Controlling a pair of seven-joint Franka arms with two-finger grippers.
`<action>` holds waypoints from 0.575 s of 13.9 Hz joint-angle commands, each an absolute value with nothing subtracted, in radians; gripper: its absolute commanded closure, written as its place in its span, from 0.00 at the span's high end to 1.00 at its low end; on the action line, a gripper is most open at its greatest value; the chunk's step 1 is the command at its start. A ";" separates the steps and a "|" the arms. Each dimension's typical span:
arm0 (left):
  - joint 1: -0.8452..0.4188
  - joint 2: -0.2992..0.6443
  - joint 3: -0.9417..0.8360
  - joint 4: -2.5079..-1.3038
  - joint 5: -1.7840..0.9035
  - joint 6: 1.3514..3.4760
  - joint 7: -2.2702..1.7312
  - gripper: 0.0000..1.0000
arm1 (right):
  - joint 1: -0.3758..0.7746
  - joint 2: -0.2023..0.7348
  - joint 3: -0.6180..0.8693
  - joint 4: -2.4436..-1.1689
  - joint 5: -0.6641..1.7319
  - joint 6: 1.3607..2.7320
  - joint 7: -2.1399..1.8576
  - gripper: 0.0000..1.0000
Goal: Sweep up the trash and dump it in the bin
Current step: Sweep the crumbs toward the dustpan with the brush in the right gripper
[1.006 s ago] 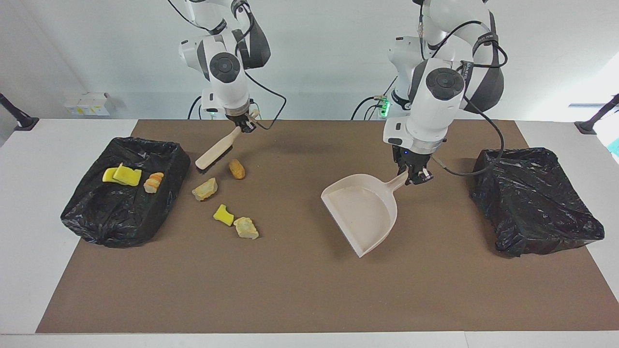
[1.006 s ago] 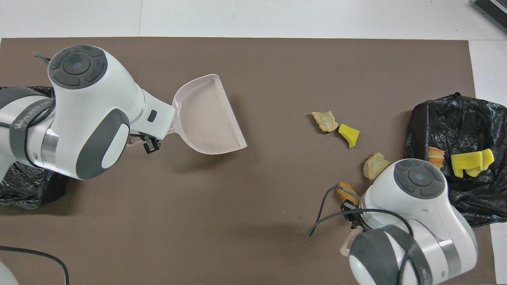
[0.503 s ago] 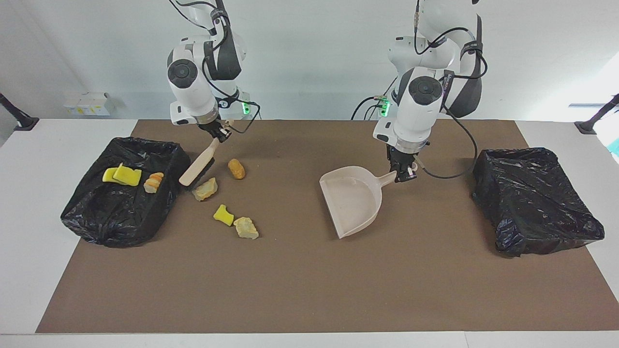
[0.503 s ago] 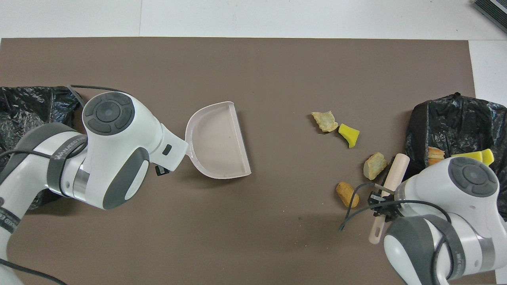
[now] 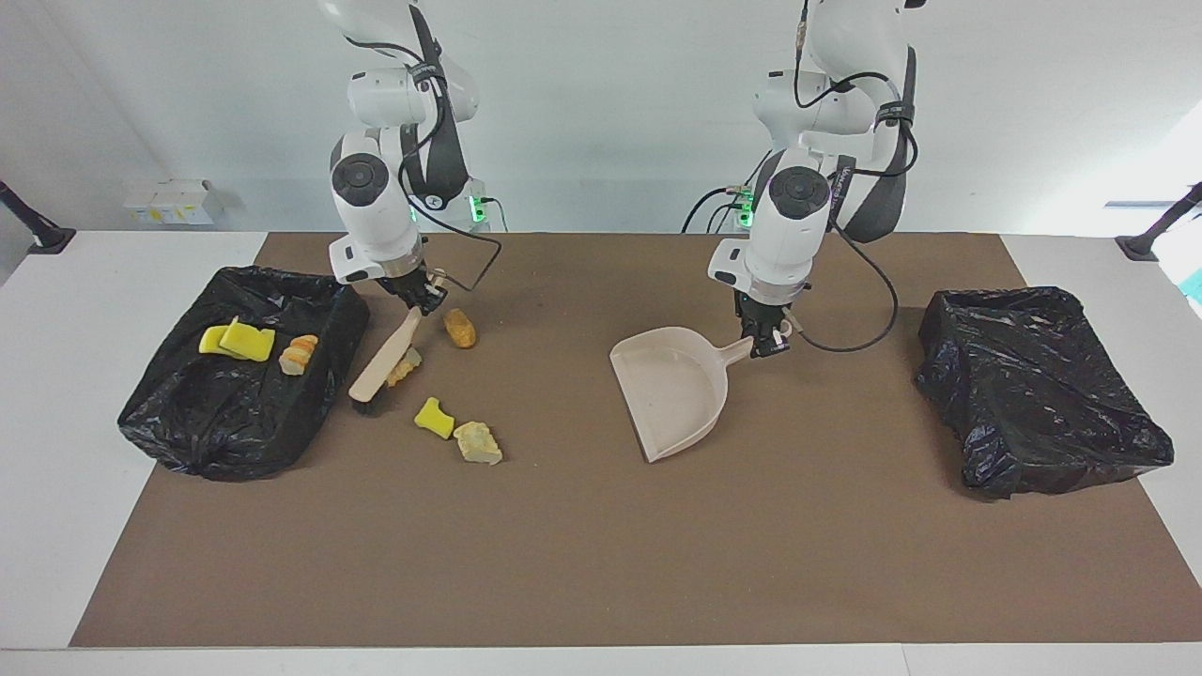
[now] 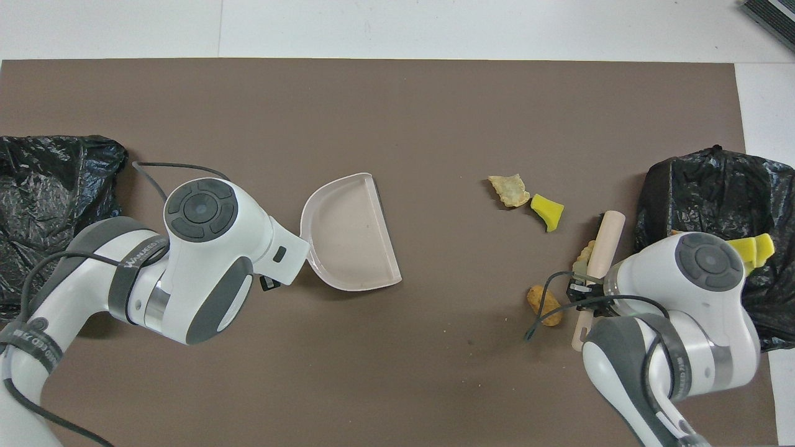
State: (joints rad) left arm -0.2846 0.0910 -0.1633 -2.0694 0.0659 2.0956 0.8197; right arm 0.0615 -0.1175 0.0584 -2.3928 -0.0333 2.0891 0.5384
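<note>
My right gripper (image 5: 424, 299) is shut on the handle of a pale wooden brush (image 5: 385, 361). The brush slants down, with its bristles on the mat beside the black-lined bin (image 5: 216, 441). On the mat lie the trash pieces: a brown nugget (image 5: 459, 328), a tan chunk (image 5: 408, 366) touching the brush, a yellow sponge piece (image 5: 434, 418) and another tan chunk (image 5: 478, 442). My left gripper (image 5: 768, 340) is shut on the handle of a beige dustpan (image 5: 671, 390) tilted low over the mat's middle. From overhead the brush (image 6: 599, 248) and dustpan (image 6: 351, 233) both show.
The bin at the right arm's end holds yellow sponge pieces (image 5: 239, 340) and an orange-and-pale scrap (image 5: 299, 354). A second black-lined bin (image 5: 1033, 394) stands at the left arm's end. Brown mat lies bare between the trash and the dustpan.
The right gripper has swung the brush down and away from the robots, to between the bin and the tan chunk. The left gripper has drawn the dustpan nearer to the robots and toward the trash.
</note>
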 commanded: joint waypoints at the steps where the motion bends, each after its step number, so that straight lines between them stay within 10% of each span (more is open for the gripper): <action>1: -0.299 0.052 -0.156 -2.114 0.057 2.132 0.778 0.00 | 0.093 -0.057 0.072 -2.309 -0.052 2.086 0.488 0.00; 8: -0.304 0.057 -0.156 -2.118 0.055 2.134 0.756 0.00 | 0.264 0.070 0.078 -2.131 -0.022 2.024 0.390 0.00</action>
